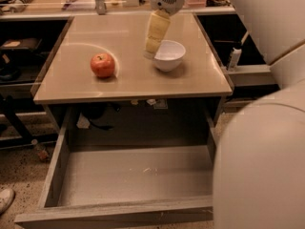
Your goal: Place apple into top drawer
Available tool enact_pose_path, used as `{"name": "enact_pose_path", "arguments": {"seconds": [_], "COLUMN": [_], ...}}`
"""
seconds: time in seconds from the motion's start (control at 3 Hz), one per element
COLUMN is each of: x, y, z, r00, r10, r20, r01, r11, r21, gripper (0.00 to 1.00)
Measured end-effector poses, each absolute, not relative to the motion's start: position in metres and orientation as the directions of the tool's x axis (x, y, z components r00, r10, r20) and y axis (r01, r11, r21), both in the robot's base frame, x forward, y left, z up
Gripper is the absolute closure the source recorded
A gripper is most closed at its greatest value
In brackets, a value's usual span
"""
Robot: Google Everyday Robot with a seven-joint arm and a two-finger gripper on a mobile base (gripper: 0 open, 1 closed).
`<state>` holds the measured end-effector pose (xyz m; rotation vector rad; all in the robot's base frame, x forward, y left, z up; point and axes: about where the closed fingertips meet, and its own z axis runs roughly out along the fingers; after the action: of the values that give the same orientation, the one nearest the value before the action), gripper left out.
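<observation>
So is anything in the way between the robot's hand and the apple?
No, nothing visible. The gripper hangs beside the white bowl, on the side nearer the apple. Only bare table top lies between gripper and apple, so the bowl is out of the path.

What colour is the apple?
The apple is red-orange, camera view; the gripper hangs beside the bowl.

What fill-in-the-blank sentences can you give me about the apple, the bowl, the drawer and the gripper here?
1. The drawer under the table is pulled ___.
2. The apple on the table is mostly ___ in colour.
3. The gripper hangs over the table, right beside the ___ bowl.

Missing words: open; red; white.
</observation>
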<state>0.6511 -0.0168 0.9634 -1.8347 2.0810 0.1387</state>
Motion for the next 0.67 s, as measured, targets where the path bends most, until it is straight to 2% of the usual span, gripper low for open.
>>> {"name": "enact_pose_path", "arguments": {"seconds": [0.33, 0.67], "x": [0.669, 0.669], "y": [-0.012, 0.011], "z": [0.974, 0.957], "r00": [-0.086, -0.093], "r10": [-0.925, -0.915], "r20": [-0.37, -0.393], "r01": [-0.965, -0.972], "r11": [0.169, 0.169], "r21": [-0.199, -0.164], "gripper": [0.0, 0.0]}}
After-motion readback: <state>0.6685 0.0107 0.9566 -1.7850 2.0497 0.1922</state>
